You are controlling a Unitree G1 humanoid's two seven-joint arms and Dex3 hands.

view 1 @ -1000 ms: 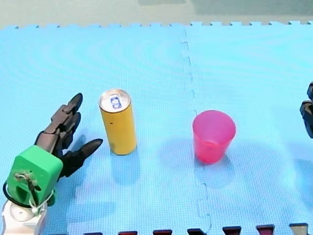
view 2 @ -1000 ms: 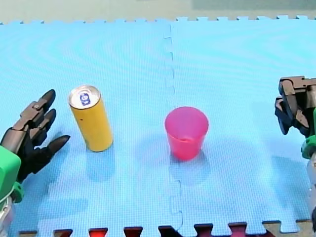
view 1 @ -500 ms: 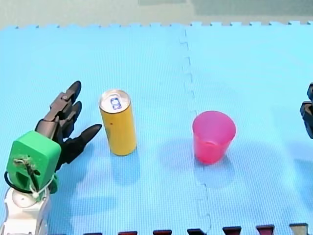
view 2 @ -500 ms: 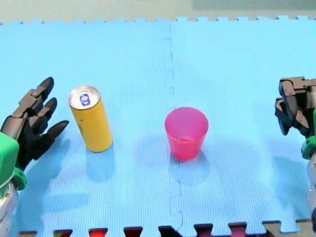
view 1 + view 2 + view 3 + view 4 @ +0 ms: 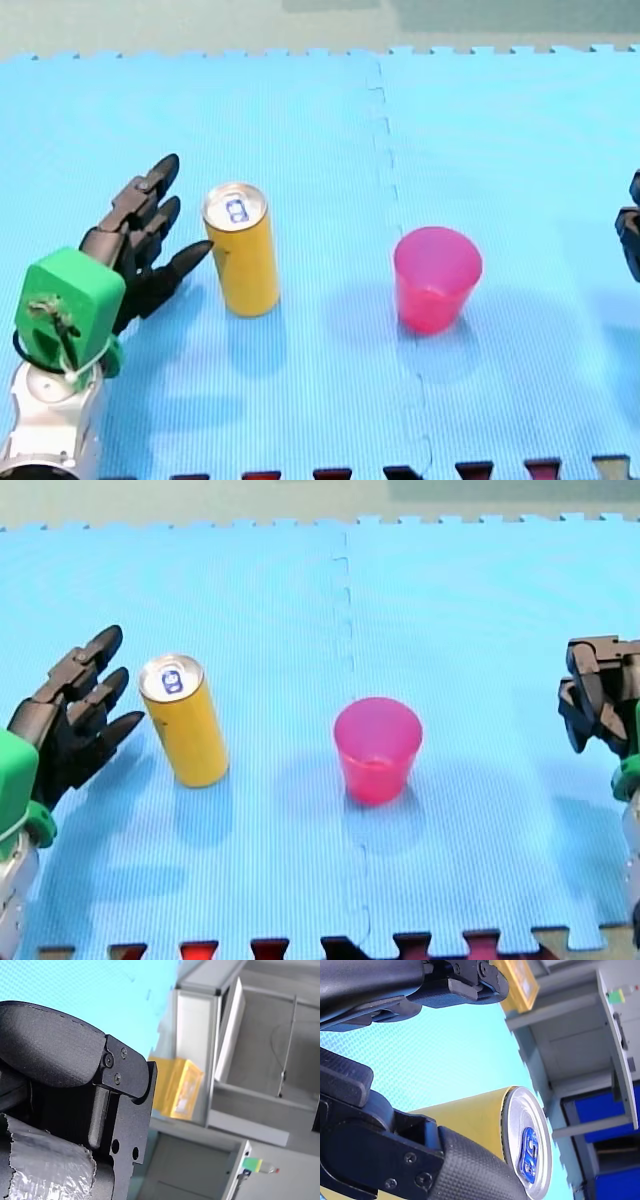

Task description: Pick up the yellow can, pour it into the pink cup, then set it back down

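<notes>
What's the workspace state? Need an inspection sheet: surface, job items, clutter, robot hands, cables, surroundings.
Surface: blue foam mat of interlocking tiles, with a seam down the middle.
Job's things: yellow can upright on the left; pink cup upright to its right, well apart.
Clutter: nothing seen.
Robot hands: left robot hand open, just left of the can; right robot hand shut, at the mat's right edge.
Cables: thin cord at the left wrist.
Surroundings: pale floor beyond the mat's far edge.
</notes>
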